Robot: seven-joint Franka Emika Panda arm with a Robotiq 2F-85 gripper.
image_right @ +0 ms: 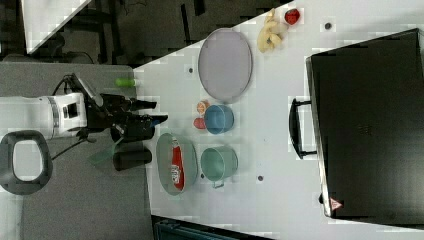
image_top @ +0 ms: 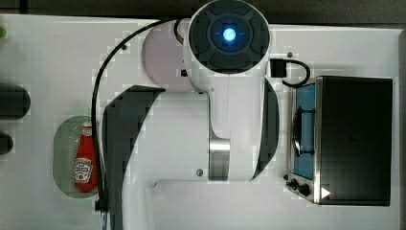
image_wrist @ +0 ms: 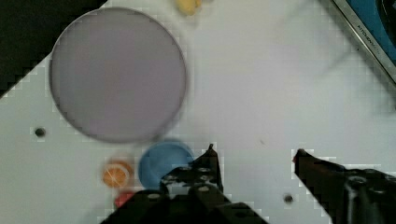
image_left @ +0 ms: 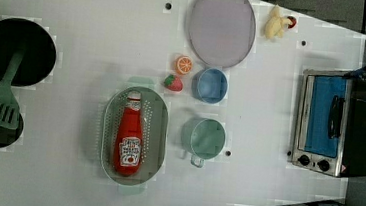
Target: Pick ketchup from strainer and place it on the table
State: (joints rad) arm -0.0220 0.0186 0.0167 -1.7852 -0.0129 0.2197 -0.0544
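The ketchup (image_left: 130, 137) lies lengthwise inside the strainer (image_left: 159, 131) on the white bench (image_left: 78, 13) — cap toward the left view's top. The gripper (image_wrist: 254, 151) hangs apart from it, its fingers (image_wrist: 210, 161) spread and grasping nothing — under them bare bench beside the blue cup (image_wrist: 161, 161) and grey plate (image_wrist: 116, 74).

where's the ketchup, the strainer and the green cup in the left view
ketchup (image_left: 129, 141): left view, on its red body above the label
strainer (image_left: 156, 131): left view, on its perforated wall beside the bottle
green cup (image_left: 204, 138): left view, inside its bowl
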